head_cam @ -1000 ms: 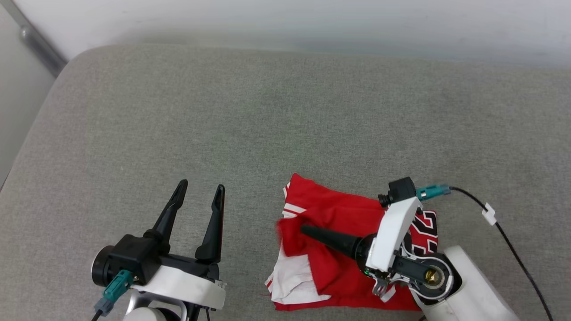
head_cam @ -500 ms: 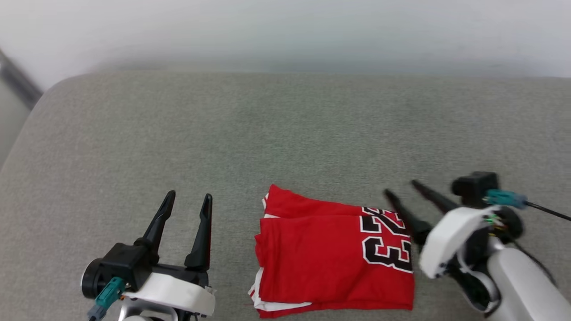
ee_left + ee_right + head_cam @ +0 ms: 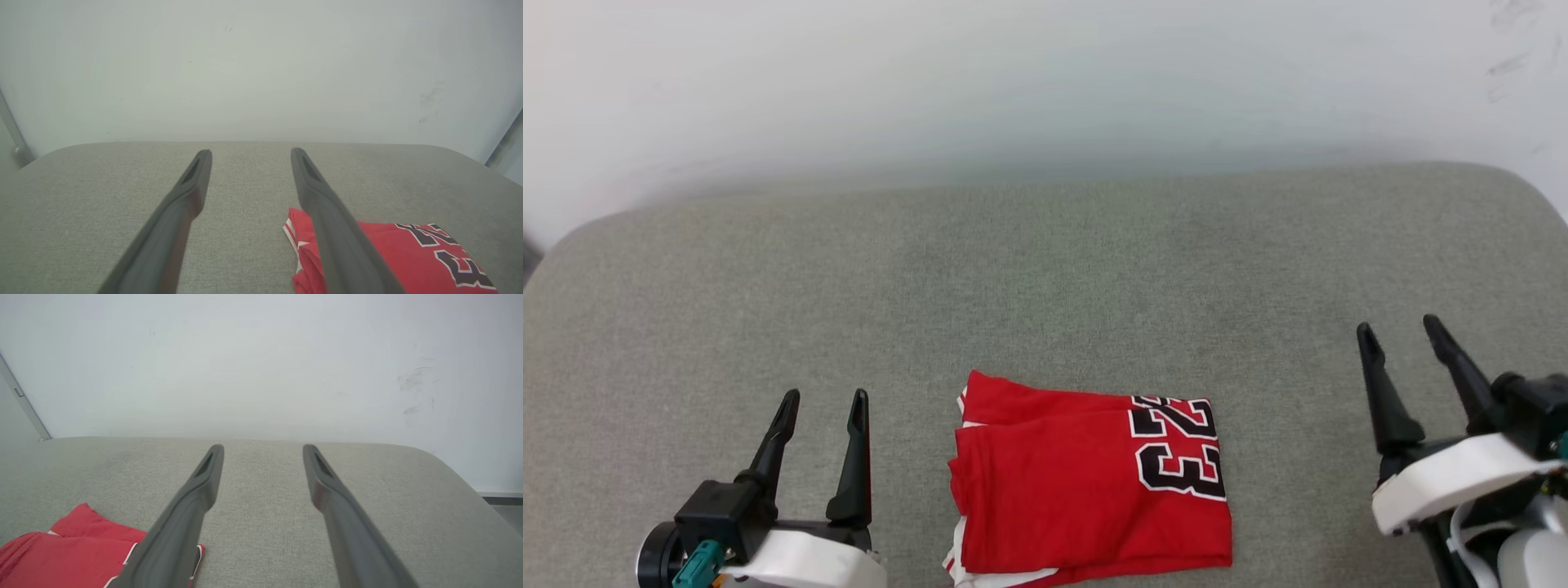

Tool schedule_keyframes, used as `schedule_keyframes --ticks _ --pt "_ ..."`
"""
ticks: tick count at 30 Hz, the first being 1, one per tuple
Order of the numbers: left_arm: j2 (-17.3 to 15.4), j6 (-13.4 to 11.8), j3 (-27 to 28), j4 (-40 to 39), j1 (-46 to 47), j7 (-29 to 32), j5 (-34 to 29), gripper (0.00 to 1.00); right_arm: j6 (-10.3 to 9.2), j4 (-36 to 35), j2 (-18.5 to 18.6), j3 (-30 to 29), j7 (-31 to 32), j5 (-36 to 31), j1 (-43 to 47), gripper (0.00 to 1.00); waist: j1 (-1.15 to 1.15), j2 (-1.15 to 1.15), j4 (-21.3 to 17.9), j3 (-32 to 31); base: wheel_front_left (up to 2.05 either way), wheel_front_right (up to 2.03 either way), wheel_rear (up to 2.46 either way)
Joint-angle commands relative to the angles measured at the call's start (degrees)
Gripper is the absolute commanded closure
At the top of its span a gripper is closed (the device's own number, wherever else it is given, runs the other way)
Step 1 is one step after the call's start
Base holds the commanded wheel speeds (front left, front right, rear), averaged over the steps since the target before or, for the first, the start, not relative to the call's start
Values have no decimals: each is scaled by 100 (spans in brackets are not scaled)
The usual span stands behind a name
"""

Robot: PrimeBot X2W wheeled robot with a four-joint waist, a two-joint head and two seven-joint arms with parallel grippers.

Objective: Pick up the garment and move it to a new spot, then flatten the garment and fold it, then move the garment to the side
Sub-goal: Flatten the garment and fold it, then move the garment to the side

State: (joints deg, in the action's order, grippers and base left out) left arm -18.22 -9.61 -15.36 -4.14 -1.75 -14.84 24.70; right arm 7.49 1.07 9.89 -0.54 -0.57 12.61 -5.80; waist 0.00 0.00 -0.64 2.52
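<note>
1. A grey fabric surface [image 3: 1045,269] fills most of the head view, with a pale wall [image 3: 1045,82] behind it.
2. The red garment [image 3: 1062,490] lies folded flat near the front edge, with the number 23 on top.
3. The left end effector [image 3: 823,398] hovers just left of it, fingers wide apart and empty.
4. The right end effector [image 3: 1398,325] is well to its right, also spread wide and empty.

A plain indoor room, more test space than furnished home; a white wall [image 3: 1013,82] with faint scuff marks [image 3: 412,381] and a grey metal strip [image 3: 18,393] at its corner; before it a wide padded surface [image 3: 1045,269] in grey woven fabric, corners rounded.
</note>
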Motion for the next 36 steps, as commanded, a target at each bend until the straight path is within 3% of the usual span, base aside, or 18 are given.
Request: schedule_keyframes --ticks 1,12,25,29,36 --pt "2 -71 47 8 -126 -29 8 0 0 -240 -149 53 30 -79 257 0 0 0 -49 -160 0 0 0" --pt "-5 -217 176 115 -462 -34 49 0 0 -1006 -424 91 274 -204 944 0 0 0 2 -391 0 0 0" --pt "36 -201 207 151 -382 -42 -32 0 -1 -1164 -510 -47 609 -286 1043 0 0 0 27 -334 0 0 0" --pt "78 -182 219 119 -313 -43 -44 0 0 -1056 -513 -338 761 109 1004 0 0 0 90 -272 0 0 0" --pt "260 -75 322 -120 -96 -38 -168 0 0 -420 108 -814 1580 1410 803 0 0 0 375 64 0 0 0"
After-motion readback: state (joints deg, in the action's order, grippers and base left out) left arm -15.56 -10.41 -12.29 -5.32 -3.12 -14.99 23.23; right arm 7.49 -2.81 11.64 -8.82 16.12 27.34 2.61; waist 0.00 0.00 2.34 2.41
